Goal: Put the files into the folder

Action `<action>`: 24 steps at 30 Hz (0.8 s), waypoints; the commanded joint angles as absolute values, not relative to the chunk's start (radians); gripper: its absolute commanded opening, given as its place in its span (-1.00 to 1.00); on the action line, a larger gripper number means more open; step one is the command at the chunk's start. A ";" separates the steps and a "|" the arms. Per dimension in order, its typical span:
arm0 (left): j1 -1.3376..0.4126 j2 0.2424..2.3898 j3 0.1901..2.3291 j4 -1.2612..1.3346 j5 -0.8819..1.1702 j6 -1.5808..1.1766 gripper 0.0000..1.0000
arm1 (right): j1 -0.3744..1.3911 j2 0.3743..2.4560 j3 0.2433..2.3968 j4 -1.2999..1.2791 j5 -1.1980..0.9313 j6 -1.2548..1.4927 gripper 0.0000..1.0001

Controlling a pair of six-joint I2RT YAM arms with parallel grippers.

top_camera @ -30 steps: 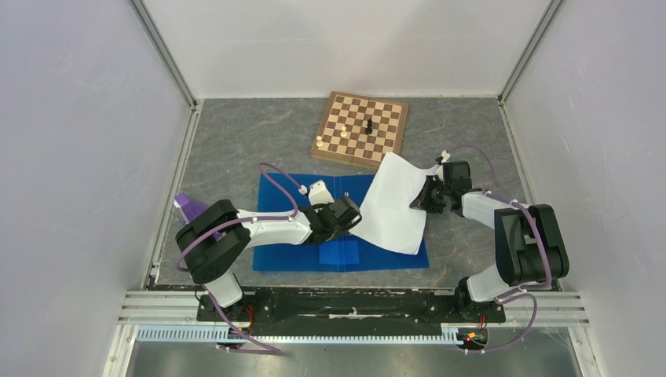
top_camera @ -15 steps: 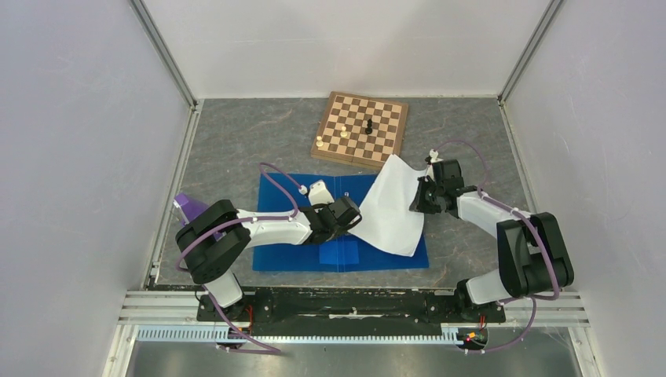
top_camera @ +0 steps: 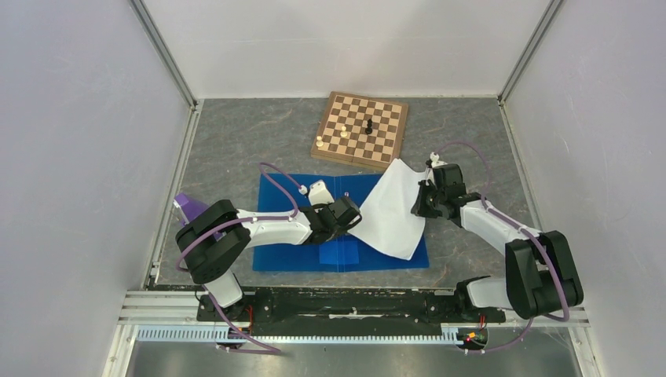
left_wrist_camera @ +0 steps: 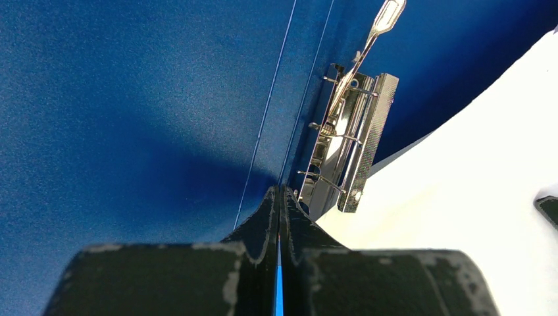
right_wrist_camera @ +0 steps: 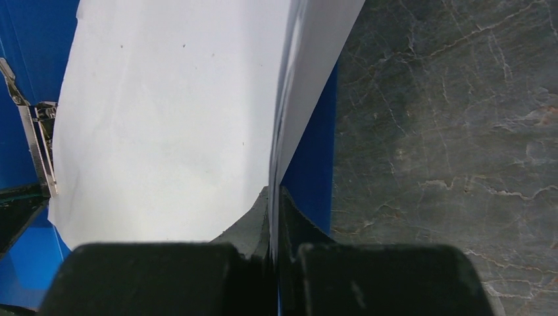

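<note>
- My right gripper [right_wrist_camera: 273, 197] has both fingers pinched tight on the edge of the files [right_wrist_camera: 171, 118].
- From the fingertips the white sheets fan up and off to the left, curving a bit.
- The blue folder [right_wrist_camera: 309, 178] peeks out just right of the fingers, under the paper.
- The folder's metal clip [right_wrist_camera: 33, 145] is way off left.
- Grey marbled table [right_wrist_camera: 447, 131] takes up everything right of the fingers.

The left arm [top_camera: 271, 228] and right arm [top_camera: 491, 224] have white link shells joined by bulky black joint housings. Thin purple cables [top_camera: 271, 167] loop loosely along them above the black base rail [top_camera: 345, 302]. The left end effector [left_wrist_camera: 278, 194] and right end effector [right_wrist_camera: 274, 192] are matte black, with finger edges scuffed grey.
</note>
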State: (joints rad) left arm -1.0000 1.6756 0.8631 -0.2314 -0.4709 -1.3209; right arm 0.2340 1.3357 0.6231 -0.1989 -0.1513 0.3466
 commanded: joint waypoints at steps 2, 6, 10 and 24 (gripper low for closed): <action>-1.006 1.672 0.887 -0.237 -0.517 -1.343 -0.95 | 0.241 1.286 0.613 -0.217 -0.127 0.322 -1.00; -1.006 1.667 0.888 -0.240 -0.518 -1.339 -0.95 | 0.241 1.238 0.632 -0.250 -0.134 0.312 -1.00; -1.006 1.659 0.887 -0.247 -0.523 -1.338 -0.95 | 0.241 1.170 0.671 -0.287 -0.176 0.288 -1.00; -1.005 1.586 0.931 -0.308 -0.557 -1.243 -0.95 | 0.241 1.027 0.794 -0.338 -0.478 0.257 -1.00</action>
State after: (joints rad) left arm -1.0004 1.6577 0.8761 -0.2726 -0.4816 -1.3048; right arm 0.2340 1.0367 0.7361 -0.3363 -0.3367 0.2710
